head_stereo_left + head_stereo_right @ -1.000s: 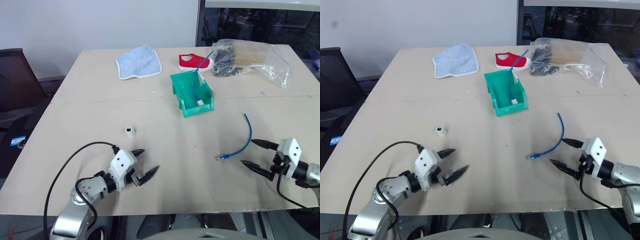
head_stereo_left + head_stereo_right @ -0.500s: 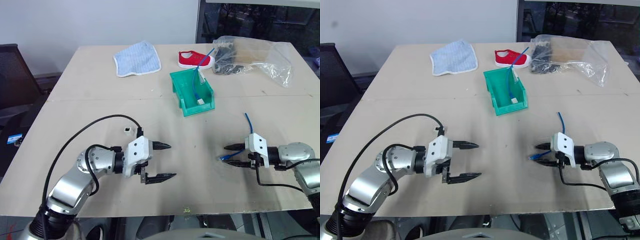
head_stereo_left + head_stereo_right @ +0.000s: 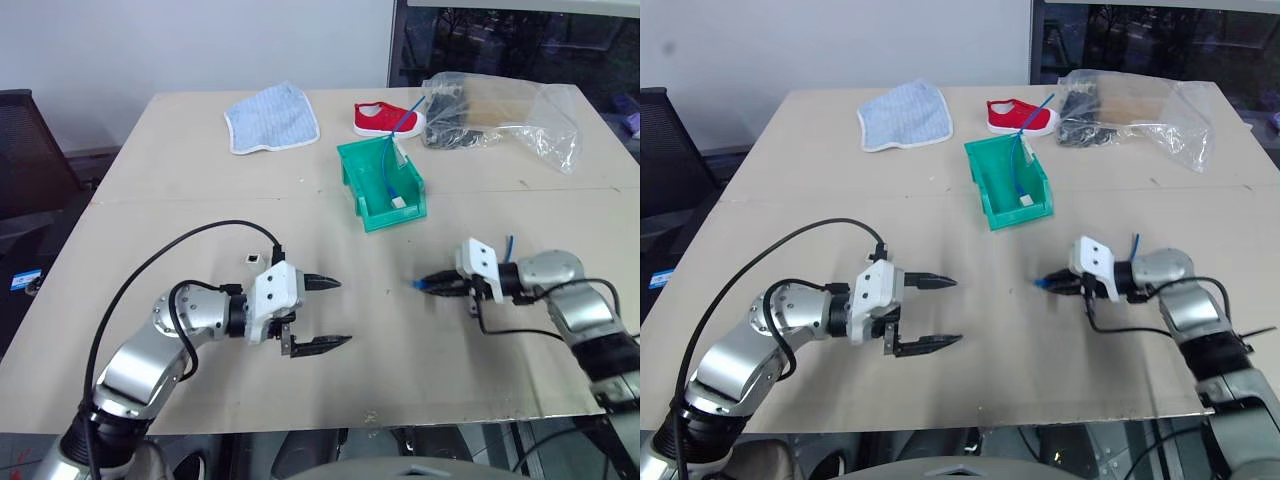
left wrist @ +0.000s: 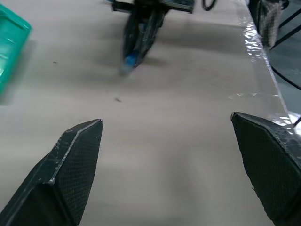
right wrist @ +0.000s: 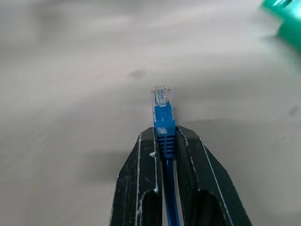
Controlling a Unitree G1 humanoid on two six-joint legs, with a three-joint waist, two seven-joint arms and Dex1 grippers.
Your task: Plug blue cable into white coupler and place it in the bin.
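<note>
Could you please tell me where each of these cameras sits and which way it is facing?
Left eye view: on the head, looking forward and down over the table; both arms show.
Right eye view: beside it, same scene.
Left wrist view: along the open left gripper, facing the right gripper.
Right wrist view: along the right gripper, shut on the blue cable.
Shared: the bin appears in all four.

Silver arms, white wrist blocks, looping black cables, and pointed black textured fingers (image 4: 70, 174).
</note>
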